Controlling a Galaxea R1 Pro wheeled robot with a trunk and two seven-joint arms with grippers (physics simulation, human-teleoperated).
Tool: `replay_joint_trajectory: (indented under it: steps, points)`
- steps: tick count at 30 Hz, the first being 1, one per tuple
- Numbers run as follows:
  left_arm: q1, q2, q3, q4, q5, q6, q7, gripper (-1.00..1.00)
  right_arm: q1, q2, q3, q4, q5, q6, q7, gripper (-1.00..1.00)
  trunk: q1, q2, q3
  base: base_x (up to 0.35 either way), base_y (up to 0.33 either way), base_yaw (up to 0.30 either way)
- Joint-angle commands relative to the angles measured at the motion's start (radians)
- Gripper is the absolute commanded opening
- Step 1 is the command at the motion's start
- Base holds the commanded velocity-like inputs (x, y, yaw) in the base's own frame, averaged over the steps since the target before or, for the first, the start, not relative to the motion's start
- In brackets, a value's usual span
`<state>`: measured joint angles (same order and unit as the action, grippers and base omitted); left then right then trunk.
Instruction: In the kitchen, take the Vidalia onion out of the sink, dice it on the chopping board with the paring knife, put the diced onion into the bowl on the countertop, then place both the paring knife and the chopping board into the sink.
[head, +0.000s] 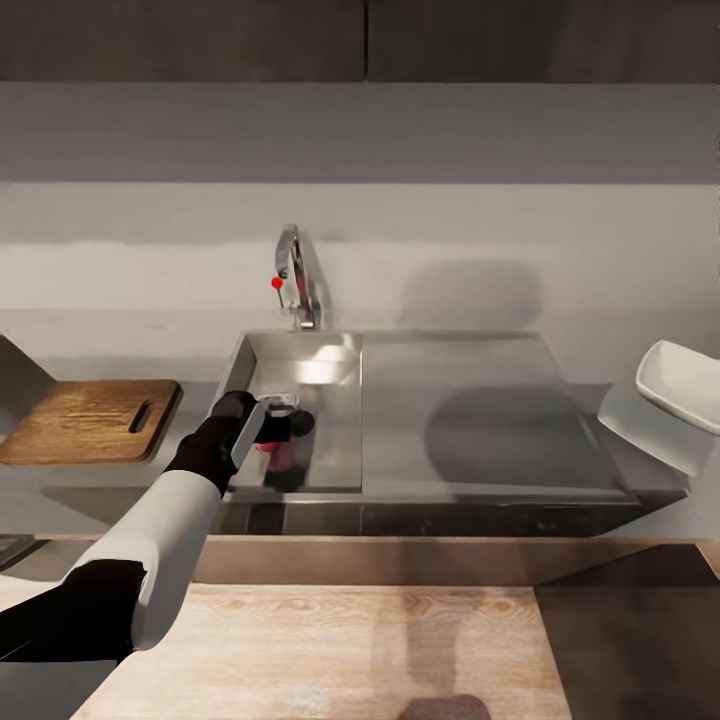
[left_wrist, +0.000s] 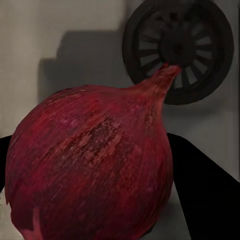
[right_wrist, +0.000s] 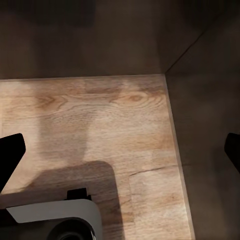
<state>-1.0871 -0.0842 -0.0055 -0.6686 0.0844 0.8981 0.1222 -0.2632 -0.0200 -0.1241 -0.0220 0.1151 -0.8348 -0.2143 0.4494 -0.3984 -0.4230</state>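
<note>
Left gripper reaching down into sink, lower left of centre in head view. Onion sitting between its dark fingers near drain; cannot tell if clamped or merely straddling. Closing squarely on bulb's belly, not tip, then lifting straight, looking best.

Board waiting at left edge; basin wall standing between. Tap behind. Bowl far right. Right gripper spread apart over wood floor.

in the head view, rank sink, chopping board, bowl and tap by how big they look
1. sink
2. chopping board
3. bowl, partly cut off at the edge, so unsure against the board
4. tap
</note>
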Motion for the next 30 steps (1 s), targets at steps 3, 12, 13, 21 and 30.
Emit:
replay_joint_trajectory:
  steps: [3, 12, 13, 21, 30]
  points:
    - [-0.001, 0.000, -0.001, -0.002, 0.009, 0.004, 0.009, -1.00, -0.001, 0.000, -0.008, 0.001, 0.011, -0.003, -0.003, 1.00, 0.001, -0.002, 0.003, 0.000, 0.000, 0.000]
    - [-0.001, 0.000, 0.000, -0.005, 0.009, 0.004, 0.010, -1.00, -0.001, 0.000, -0.008, 0.001, 0.011, -0.003, -0.004, 1.00, 0.001, -0.002, 0.017, 0.000, 0.000, 0.000]
    - [-0.001, 0.000, 0.000, -0.005, 0.009, 0.004, 0.010, -1.00, -0.001, 0.000, -0.008, 0.001, 0.011, -0.003, -0.004, 1.00, 0.001, -0.002, 0.019, 0.000, 0.000, 0.000]
    - [-0.001, 0.000, 0.000, -0.022, 0.009, 0.006, 0.010, -1.00, -0.001, 0.000, -0.008, 0.001, 0.011, -0.003, -0.004, 1.00, 0.001, -0.002, 0.032, 0.000, 0.000, 0.000]
    - [-0.001, 0.000, -0.001, -0.106, 0.010, 0.014, 0.011, -1.00, -0.001, 0.000, -0.008, 0.001, 0.011, -0.003, -0.003, 1.00, 0.001, -0.002, 0.046, 0.000, 0.000, 0.000]
